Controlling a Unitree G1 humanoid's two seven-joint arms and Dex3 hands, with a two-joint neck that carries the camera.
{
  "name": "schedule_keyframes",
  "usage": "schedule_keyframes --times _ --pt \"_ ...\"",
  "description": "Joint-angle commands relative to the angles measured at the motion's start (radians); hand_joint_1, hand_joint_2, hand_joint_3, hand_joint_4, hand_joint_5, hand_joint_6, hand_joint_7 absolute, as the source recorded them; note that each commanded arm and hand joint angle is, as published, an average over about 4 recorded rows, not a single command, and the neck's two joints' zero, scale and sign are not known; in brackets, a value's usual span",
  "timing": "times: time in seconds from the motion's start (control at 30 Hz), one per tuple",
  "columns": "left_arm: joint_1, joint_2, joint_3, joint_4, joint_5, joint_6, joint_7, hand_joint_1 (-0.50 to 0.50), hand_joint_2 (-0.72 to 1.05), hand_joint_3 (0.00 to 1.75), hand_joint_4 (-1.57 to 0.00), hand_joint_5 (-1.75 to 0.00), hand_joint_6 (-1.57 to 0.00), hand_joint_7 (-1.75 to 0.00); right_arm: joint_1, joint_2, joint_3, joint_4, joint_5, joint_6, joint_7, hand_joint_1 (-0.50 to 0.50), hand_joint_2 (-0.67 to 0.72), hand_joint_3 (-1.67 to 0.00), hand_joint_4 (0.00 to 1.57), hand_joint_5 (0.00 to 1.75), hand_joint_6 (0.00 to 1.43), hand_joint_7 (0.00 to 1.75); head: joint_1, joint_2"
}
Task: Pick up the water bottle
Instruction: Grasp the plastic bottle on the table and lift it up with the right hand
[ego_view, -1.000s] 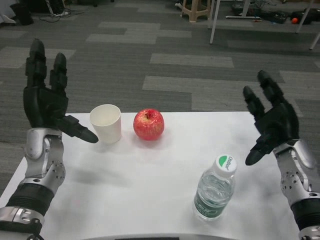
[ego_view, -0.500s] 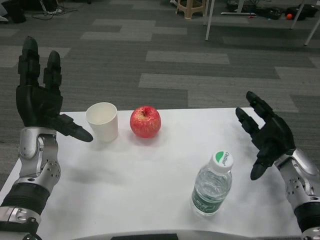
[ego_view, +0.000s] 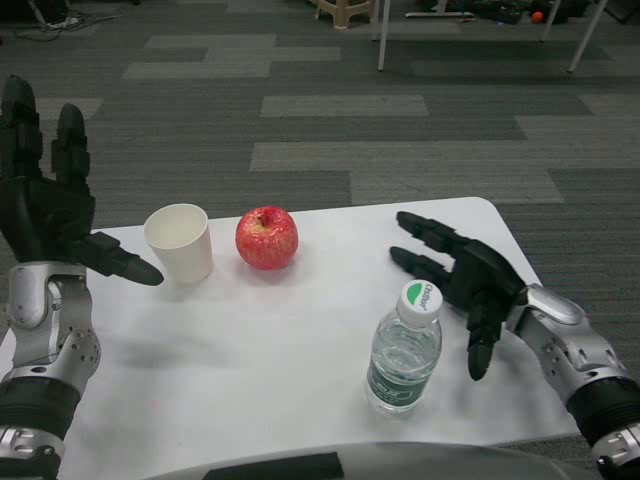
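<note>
One bottle stands upright near the table's front edge, just left of the right hand, whose fingers are spread and empty, close beside the cap but apart from it. The likeliest mishap is a knock: the hand sits high, by the cap, so a sideways sweep could tip the light, tall bottle toward the edge. A grip closing on the cap alone could let it slip. The left hand waits raised, fingers apart, near the cup and apple
</note>
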Motion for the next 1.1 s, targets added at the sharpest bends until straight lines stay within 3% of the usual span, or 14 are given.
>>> schedule_keyframes --times 0.03,0.37,0.7,1.1 --pt "-0.013 0.017 -0.003 -0.001 0.000 0.003 -0.004 -0.50 -0.72 0.09 0.00 -0.10 0.00 0.00 0.032 -0.012 0.063 -0.040 -0.020 0.027 -0.003 -0.42 0.30 0.00 0.00 0.00 0.00 0.02 -0.022 0.004" --pt "-0.006 0.017 -0.008 -0.004 -0.001 0.003 -0.013 -0.50 -0.72 0.09 0.00 -0.10 0.00 0.00 0.031 -0.006 0.096 -0.146 -0.032 0.037 -0.002 -0.41 0.25 0.00 0.00 0.00 0.00 0.05 -0.035 0.015" --pt "0.001 0.016 -0.004 -0.007 -0.002 0.003 -0.013 -0.50 -0.72 0.09 0.00 -0.10 0.00 0.00 0.029 -0.012 0.063 -0.189 -0.031 0.051 0.002 -0.40 0.22 0.00 0.00 0.00 0.00 0.07 -0.046 0.008" --pt "-0.011 0.021 -0.008 -0.006 -0.002 0.005 -0.013 -0.50 -0.72 0.09 0.00 -0.10 0.00 0.00 0.107 -0.057 -0.030 -0.319 -0.038 0.138 0.006 -0.39 0.20 0.00 0.00 0.00 0.00 0.03 -0.047 -0.004"
